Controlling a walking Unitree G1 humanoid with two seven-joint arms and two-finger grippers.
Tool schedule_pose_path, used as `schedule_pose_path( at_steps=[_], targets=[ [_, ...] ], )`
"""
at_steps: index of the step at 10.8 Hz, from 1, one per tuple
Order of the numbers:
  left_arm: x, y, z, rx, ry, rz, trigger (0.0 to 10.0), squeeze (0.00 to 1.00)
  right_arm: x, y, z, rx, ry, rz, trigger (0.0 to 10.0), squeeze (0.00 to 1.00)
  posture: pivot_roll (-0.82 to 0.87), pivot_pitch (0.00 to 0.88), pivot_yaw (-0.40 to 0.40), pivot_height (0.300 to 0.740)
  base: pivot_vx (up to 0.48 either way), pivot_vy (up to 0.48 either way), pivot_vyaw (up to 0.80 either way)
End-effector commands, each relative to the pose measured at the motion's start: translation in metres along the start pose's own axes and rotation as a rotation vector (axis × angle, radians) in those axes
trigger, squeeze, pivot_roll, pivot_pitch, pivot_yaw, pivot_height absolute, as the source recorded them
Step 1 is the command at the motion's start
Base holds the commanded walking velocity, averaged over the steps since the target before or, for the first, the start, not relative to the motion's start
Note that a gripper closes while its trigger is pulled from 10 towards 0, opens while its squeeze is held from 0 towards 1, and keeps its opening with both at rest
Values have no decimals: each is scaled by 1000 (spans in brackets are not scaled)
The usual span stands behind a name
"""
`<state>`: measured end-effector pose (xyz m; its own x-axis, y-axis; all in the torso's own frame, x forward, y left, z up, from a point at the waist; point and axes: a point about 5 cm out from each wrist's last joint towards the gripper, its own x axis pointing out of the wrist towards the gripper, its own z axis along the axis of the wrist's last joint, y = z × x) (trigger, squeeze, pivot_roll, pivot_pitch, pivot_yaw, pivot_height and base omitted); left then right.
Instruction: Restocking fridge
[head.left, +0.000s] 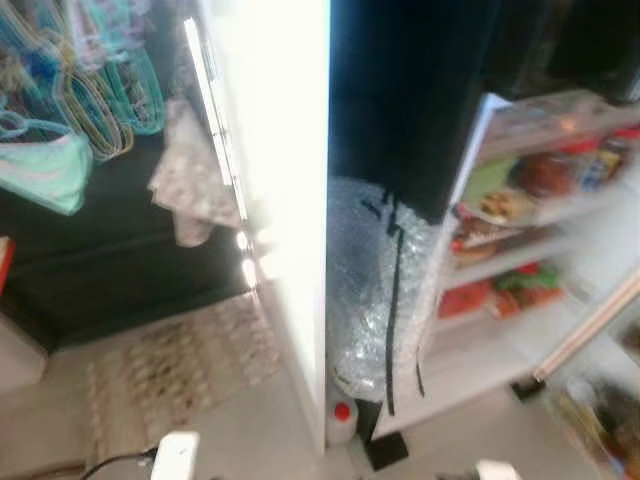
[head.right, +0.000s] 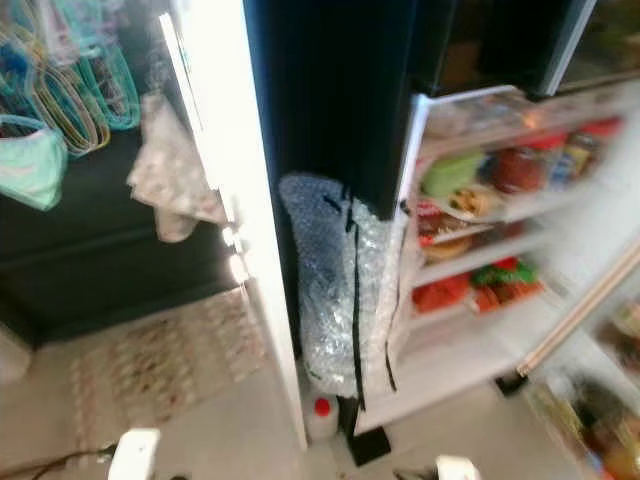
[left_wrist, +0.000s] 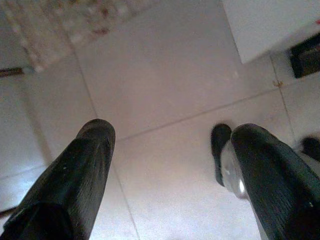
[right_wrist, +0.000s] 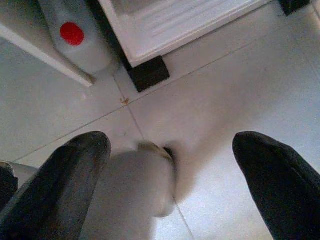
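Note:
The fridge stands open on the right, its door shelves (head.left: 520, 215) stocked with red, green and yellow packs and jars. More blurred food sits at the lower right (head.left: 605, 415). My left gripper (left_wrist: 172, 135) hangs open over bare floor tiles with nothing between its fingers. In the right wrist view my right gripper (right_wrist: 170, 142) is also open above the tiles, close to the fridge's base (right_wrist: 170, 20). Both arms hang low, far below the shelves.
A roll of bubble wrap (head.left: 375, 290) leans between the fridge door and a bright white panel (head.left: 275, 200). A white jug with a red cap (right_wrist: 75, 37) stands on the floor beneath it. A patterned rug (head.left: 170, 370), hangers (head.left: 90, 90) and a cloth (head.left: 190, 185) are to the left.

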<state>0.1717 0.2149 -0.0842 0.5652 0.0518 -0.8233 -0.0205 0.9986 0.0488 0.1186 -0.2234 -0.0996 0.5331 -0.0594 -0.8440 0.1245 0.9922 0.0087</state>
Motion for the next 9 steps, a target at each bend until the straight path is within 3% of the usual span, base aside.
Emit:
schedule_pose_path(
  at_steps=[1,3,6,9],
  targets=[
    [0,-2,0,-9,1,-4,10000,0,-3,-6,-8,0,30,-22,10000,0,-32,0,71,740,0,442,0],
    [0,-1,0,-7,0,-3,10000,0,-3,-5,-8,20,25,-16,10000,0,-32,0,75,740,0,373,0],
    [0,0,0,9,1,-1,10000,0,-3,-5,-9,26,29,-31,10000,0,-33,0,82,740,0,0,0],
    [0,1,1,-4,-5,-4,10000,0,-3,-4,-9,24,34,-35,10000,0,-29,0,85,740,0,0,-781]
  ],
)
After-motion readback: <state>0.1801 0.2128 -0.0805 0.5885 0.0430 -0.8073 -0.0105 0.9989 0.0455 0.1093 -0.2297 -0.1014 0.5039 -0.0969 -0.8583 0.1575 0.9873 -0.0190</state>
